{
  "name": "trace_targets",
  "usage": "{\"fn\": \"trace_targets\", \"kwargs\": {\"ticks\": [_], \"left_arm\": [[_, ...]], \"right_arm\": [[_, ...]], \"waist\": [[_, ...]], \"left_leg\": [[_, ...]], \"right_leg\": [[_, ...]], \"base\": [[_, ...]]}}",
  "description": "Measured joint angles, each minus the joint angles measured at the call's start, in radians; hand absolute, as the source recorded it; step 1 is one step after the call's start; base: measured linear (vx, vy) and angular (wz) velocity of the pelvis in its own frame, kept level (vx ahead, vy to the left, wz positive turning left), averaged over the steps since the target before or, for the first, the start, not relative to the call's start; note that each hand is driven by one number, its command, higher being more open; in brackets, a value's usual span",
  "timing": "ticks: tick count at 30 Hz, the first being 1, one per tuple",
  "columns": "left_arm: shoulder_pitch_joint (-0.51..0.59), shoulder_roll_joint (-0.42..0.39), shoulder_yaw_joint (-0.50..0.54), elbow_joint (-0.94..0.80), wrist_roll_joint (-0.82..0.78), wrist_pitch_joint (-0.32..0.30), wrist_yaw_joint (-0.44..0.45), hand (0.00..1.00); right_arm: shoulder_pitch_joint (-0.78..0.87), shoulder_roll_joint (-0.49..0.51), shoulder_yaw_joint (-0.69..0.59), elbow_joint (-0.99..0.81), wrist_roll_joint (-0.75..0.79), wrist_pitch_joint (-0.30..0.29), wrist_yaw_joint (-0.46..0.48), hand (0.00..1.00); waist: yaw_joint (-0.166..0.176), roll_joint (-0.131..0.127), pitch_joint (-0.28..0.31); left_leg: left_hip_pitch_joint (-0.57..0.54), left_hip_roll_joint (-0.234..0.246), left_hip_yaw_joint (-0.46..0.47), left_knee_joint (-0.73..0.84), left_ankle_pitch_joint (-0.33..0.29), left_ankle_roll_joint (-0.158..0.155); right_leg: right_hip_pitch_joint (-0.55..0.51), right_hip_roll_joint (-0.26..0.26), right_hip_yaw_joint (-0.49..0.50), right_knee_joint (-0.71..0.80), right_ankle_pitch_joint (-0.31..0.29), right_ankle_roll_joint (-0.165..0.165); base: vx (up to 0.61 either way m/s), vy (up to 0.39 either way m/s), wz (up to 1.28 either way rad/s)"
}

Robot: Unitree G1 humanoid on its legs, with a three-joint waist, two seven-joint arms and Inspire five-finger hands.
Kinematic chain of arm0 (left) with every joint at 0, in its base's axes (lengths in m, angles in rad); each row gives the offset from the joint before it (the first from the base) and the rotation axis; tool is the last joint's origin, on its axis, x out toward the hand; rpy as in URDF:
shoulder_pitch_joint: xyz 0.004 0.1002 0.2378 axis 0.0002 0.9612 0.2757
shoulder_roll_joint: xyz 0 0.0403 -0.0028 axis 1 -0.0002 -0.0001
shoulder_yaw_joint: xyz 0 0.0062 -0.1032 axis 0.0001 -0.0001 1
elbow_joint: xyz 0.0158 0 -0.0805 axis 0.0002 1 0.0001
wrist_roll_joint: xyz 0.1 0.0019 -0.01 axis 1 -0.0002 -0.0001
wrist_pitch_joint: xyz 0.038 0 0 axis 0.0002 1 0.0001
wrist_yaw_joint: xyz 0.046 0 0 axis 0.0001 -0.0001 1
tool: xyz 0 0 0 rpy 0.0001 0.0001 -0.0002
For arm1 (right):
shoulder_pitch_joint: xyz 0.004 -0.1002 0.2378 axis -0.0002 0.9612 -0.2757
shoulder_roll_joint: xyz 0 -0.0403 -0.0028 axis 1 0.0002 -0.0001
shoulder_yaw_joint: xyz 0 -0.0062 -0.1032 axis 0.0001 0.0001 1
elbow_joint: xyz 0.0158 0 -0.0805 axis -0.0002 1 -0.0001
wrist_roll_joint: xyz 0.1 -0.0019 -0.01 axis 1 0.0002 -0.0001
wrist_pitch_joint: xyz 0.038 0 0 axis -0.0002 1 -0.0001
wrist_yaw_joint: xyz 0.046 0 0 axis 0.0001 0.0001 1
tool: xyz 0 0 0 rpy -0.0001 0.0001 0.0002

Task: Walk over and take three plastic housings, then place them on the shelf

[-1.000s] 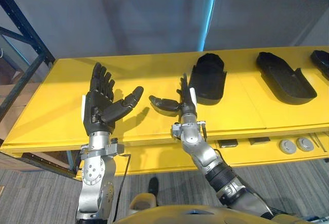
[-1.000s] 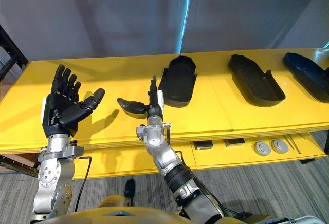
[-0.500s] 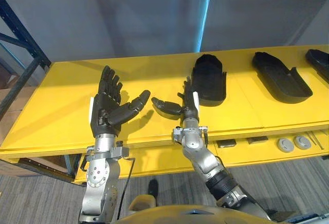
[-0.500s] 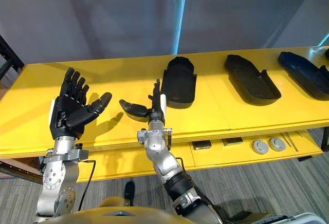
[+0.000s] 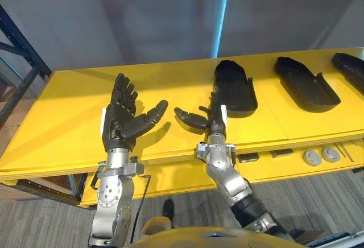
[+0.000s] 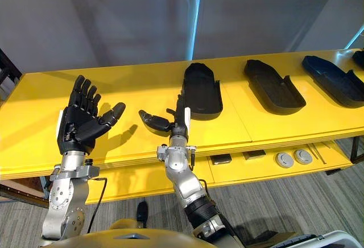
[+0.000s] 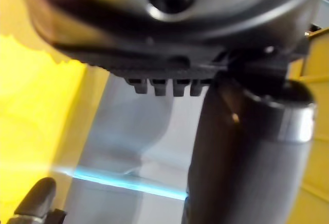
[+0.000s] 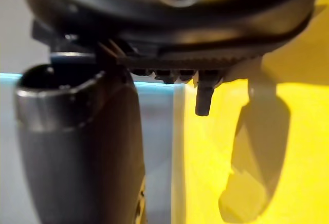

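Approach step by my read, nothing picked yet; both hands are raised over the front of the yellow table (image 5: 62,123) and hold nothing. Left hand (image 5: 120,124) has its palm up, fingers spread and straight; right hand (image 5: 214,118) is edge-on, fingers straight, thumb out to the side. Nearest housing (image 5: 233,87) lies just past the right fingertips, not touched; second housing (image 5: 301,83) and third housing (image 5: 350,65) sit well off to the right. Next move likely calls for the right hand to reach forward and close on the nearest one's rim. The housings lie hollow side up and look empty; the lower ledge (image 5: 273,168) carries two round discs (image 5: 318,156) and small dark blocks (image 5: 248,157).
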Motion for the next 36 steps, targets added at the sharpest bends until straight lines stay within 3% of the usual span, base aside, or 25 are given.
{"fn": "trace_targets", "kwargs": {"ticks": [27,36], "left_arm": [[0.003,0.000,-0.003,-0.001,-0.028,0.001,0.003,1.00],[0.005,0.000,-0.002,-0.001,-0.028,0.003,0.008,1.00]], "right_arm": [[0.038,-0.005,-0.085,-0.045,0.008,0.017,0.009,1.00],[0.064,-0.042,-0.111,-0.056,0.059,-0.039,0.154,1.00]], "waist": [[-0.001,-0.007,-0.004],[-0.003,-0.022,-0.012]], "left_leg": [[0.003,-0.005,0.009,0.000,-0.003,0.004],[0.003,-0.003,0.016,0.000,-0.005,0.004]], "right_leg": [[-0.001,-0.007,0.013,0.001,0.002,0.003],[-0.005,-0.007,0.016,0.001,0.002,0.003]], "base": [[0.00,0.000,0.00],[0.00,0.000,-0.01]]}}
